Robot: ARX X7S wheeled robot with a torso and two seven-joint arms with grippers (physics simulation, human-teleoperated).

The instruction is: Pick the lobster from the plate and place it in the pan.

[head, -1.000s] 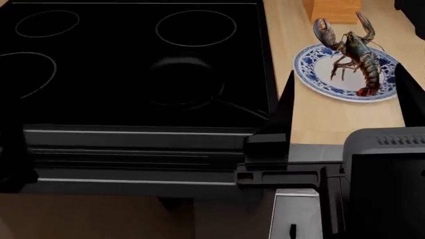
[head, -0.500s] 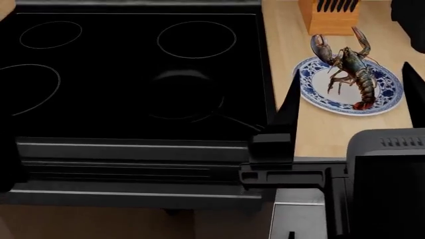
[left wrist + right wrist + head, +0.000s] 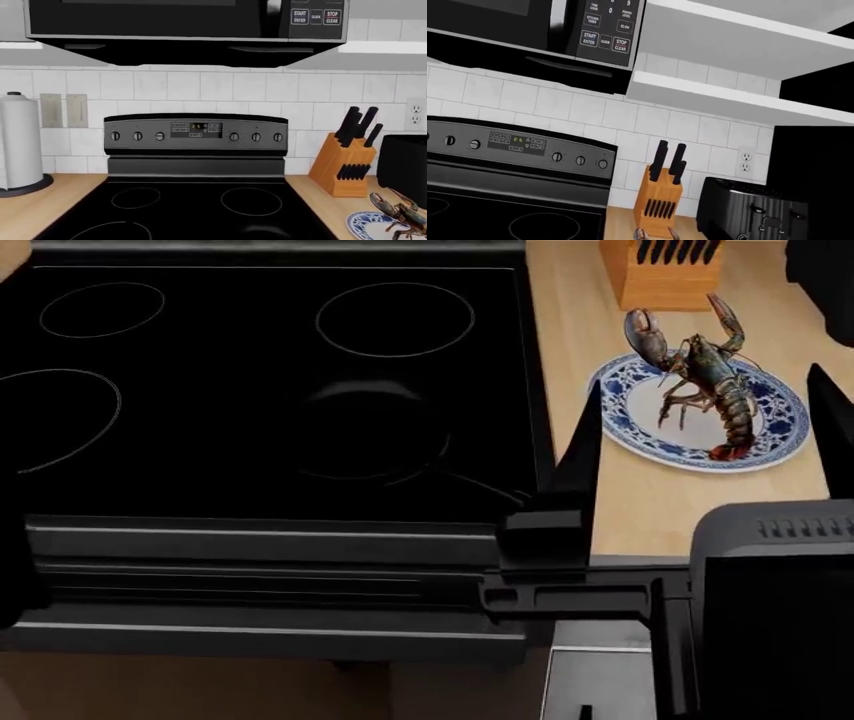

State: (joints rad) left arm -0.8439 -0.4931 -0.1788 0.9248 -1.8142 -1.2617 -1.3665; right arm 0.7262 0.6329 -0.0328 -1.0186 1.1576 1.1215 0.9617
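black pan (image 3: 363,428) shows only overhead; wrist views show microwave (image 3: 187,22).

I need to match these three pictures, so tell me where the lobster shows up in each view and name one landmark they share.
Head view: the lobster lies on the plate, upper right, claws toward the knife block.
Left wrist view: the lobster is cut off at the lower right corner, on the plate.
Right wrist view: only claw tips peek in at the bottom edge, in front of the knife block.
Shared landmark: the knife block.
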